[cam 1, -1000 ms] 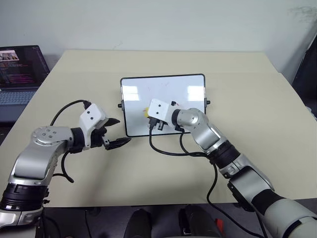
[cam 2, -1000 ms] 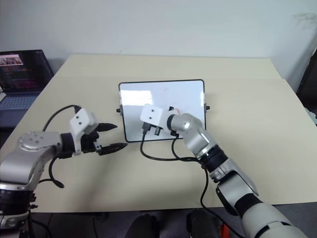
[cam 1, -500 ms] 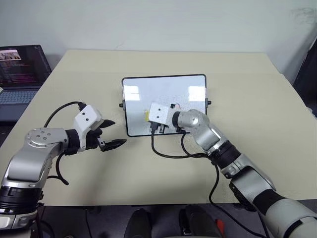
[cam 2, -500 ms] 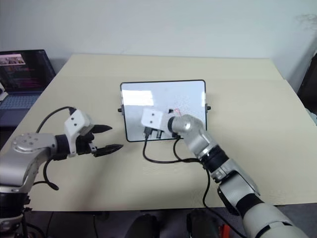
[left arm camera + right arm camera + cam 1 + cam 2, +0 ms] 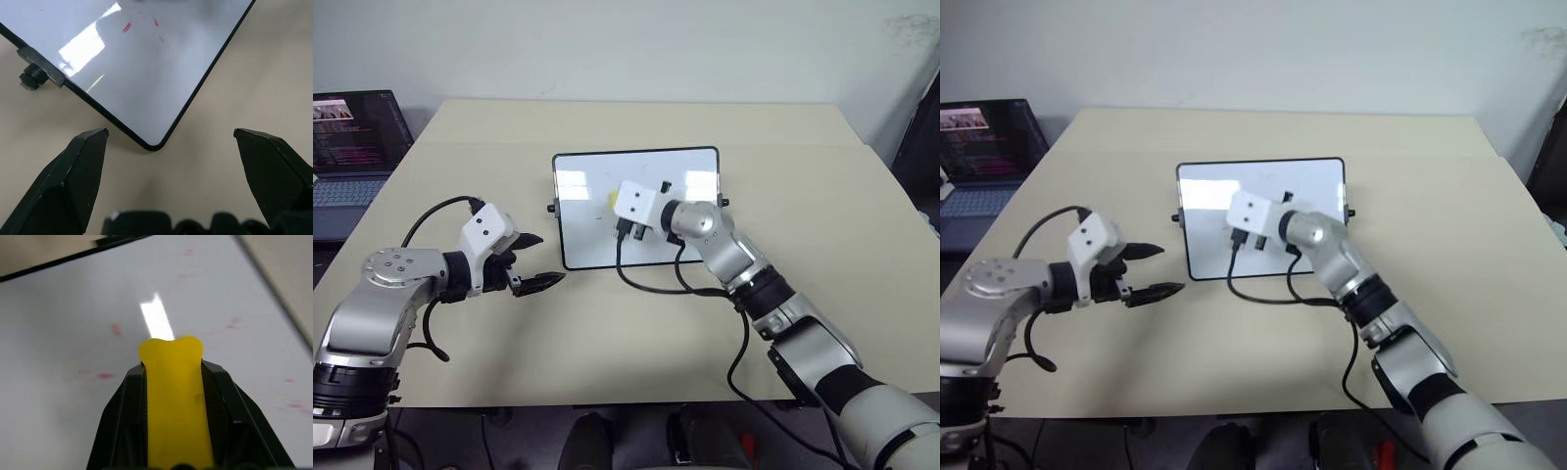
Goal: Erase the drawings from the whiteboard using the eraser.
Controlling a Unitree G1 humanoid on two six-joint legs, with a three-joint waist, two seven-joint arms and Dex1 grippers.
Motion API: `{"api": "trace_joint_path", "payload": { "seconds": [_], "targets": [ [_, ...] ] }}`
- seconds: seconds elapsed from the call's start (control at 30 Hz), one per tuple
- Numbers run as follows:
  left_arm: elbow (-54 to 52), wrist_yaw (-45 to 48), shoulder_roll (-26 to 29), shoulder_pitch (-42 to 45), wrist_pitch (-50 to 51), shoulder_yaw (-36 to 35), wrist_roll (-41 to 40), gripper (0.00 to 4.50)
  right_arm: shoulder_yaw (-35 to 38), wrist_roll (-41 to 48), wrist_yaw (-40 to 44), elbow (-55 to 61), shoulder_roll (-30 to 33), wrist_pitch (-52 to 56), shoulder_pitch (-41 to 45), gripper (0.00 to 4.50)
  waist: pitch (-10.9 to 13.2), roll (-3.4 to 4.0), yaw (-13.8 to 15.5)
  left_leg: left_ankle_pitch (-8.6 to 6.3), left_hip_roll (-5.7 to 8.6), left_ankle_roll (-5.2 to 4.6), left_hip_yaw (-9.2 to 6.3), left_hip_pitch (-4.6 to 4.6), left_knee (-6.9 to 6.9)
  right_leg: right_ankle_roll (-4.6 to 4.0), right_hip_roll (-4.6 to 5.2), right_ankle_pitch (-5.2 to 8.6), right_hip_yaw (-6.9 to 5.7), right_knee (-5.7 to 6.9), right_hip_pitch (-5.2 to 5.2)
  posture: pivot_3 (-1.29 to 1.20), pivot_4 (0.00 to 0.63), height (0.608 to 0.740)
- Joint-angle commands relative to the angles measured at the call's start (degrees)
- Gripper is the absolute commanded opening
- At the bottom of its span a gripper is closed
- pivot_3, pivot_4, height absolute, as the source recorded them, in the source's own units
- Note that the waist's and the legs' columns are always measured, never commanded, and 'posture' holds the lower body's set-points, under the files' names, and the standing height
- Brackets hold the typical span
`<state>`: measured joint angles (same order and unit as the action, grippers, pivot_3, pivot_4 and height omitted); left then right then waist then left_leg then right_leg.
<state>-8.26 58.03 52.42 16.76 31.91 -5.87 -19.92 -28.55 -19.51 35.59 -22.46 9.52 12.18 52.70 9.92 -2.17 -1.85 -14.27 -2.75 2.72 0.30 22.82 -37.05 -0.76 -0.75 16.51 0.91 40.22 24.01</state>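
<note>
The whiteboard [image 5: 636, 206] lies flat mid-table; the right gripper [image 5: 171, 382] is over it, clenched on the eraser [image 5: 173, 401] (its dark underside hidden); the drawings [image 5: 105, 376] survive as faint red smudges, shapes unreadable; the left gripper [image 5: 536, 262] hovers spread wide and empty, left of the board's near-left corner.

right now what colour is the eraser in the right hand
Yellow. The eraser shows best in the right wrist view, clamped between the right hand's black fingers.
</note>
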Motion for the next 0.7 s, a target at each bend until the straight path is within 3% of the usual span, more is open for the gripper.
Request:
{"api": "trace_joint_path", "payload": {
  "seconds": [0.03,0.3,0.53,0.7],
  "targets": [
    [-0.41,-0.02,0.22,0.97,-1.08,-0.49,-0.02,4.50,-1.46,-1.68,3.51,1.04,2.03,2.56,-1.49,1.16,0.00,0.01,0.00,0.00,0.00,0.00,-0.01,0.00,-0.01,0.00,0.00,0.00,0.00,0.01,0.00,0.00,0.150,0.740],
    [-0.20,0.14,0.27,0.96,-1.20,-0.23,-0.07,4.50,0.89,-5.78,-9.22,-3.38,1.96,-3.97,3.58,1.16,0.00,0.00,0.04,0.05,0.04,-0.03,-0.02,-0.07,-0.14,0.01,0.00,0.00,-0.01,0.29,0.00,0.00,0.150,0.740],
    [-0.32,0.30,0.78,0.67,-1.07,-0.65,-0.18,4.50,-2.72,-4.35,2.18,0.02,2.15,-1.85,-0.41,1.16,0.00,-0.01,0.00,0.05,0.03,-0.03,0.00,-0.05,-0.07,-0.02,0.00,0.02,0.01,0.22,0.01,0.00,0.150,0.740],
    [-0.44,0.23,0.90,0.53,-0.91,-0.79,-0.19,4.50,-0.98,-4.87,-1.35,-0.41,-0.03,-3.40,0.96,1.16,0.00,0.00,-0.01,0.05,0.02,-0.03,-0.02,-0.07,-0.10,-0.02,-0.01,0.02,0.00,0.28,0.02,0.00,0.150,0.740]
  ]
}}
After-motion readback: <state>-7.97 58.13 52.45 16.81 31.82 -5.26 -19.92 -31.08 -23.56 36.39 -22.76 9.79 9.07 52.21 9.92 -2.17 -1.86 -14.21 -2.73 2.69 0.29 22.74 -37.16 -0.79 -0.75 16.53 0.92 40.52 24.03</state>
